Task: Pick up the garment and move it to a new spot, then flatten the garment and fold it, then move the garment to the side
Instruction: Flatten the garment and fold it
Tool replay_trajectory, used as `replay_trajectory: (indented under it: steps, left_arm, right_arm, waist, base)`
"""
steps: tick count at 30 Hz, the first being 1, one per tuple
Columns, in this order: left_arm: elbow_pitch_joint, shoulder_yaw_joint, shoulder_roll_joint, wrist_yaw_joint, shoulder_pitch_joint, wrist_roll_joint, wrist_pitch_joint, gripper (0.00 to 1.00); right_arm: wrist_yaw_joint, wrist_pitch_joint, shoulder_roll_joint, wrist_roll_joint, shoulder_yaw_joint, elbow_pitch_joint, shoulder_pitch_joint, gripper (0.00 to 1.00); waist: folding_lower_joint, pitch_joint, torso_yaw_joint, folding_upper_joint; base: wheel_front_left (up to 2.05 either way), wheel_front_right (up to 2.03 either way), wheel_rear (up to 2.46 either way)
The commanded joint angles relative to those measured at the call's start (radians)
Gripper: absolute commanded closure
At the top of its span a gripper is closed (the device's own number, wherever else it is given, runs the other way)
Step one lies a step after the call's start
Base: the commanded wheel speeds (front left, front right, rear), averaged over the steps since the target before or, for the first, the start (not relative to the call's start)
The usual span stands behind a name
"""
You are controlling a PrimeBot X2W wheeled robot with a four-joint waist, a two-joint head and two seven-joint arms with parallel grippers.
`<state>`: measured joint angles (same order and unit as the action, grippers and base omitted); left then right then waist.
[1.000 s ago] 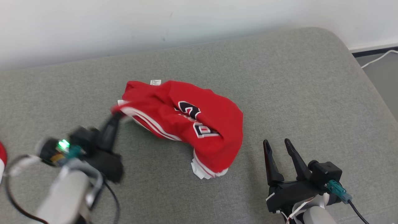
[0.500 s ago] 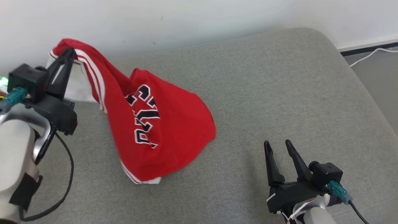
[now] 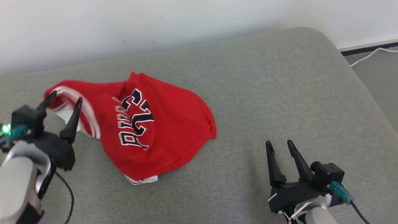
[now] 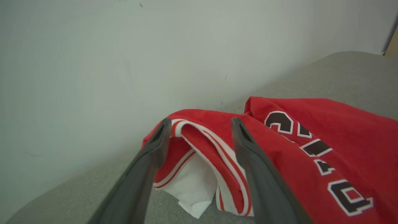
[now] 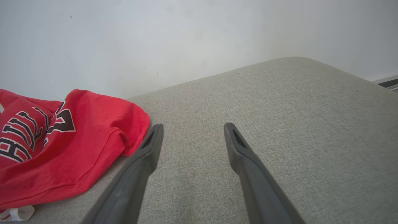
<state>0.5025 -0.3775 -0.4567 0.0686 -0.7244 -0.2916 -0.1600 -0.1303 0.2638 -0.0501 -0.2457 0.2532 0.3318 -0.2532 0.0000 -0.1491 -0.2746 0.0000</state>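
Garment: a red jersey [image 3: 161, 124] with black, white-edged lettering lies on the grey cushion [image 3: 279, 93], left of the cushion's middle and nearer the wall than the front edge.
Garment's shape: bunched and creased, not spread flat; the lettered side faces up and the right-hand part drapes in a broad rounded flap.
Garment's left end: a striped trim [image 4: 202, 137] of red and white curls over here, with a white inner layer [image 4: 192, 186] showing beneath it; in the head view this end is blurred.
Garment's near edge: a small piece of white hem [image 3: 146, 179] sticks out from under the red cloth.
Left gripper [image 3: 65, 98]: its fingers are spread wide at the garment's left end; in the left wrist view the striped trim lies between them, unpinched. Whether either finger touches the cloth, I cannot tell.
Right gripper [image 3: 279, 143]: its fingers are parted and hold nothing; it sits over bare cushion toward the front right, well apart from the garment.
Cushion: woven grey fabric, rounded at its far right corner.
Wall [image 3: 186, 18]: pale, with a few small dark marks, directly behind the cushion.
Floor [image 3: 384, 81]: grey, to the right of the cushion, with a white cable [image 3: 370, 56] lying on it.
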Motion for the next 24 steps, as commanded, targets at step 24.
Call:
replay_trajectory:
  steps: [24]
  left_arm:
    - [-0.375,-0.027,0.219,-0.174,0.523,-0.085,-0.102,0.00]
  right_arm:
    - [-0.001,0.001,-0.001,0.025,-0.009,-0.009,0.035,0.00]
  waist:
    - [0.0000,0.001,0.099,0.0000]
  base:
    - [0.00,0.00,0.00]
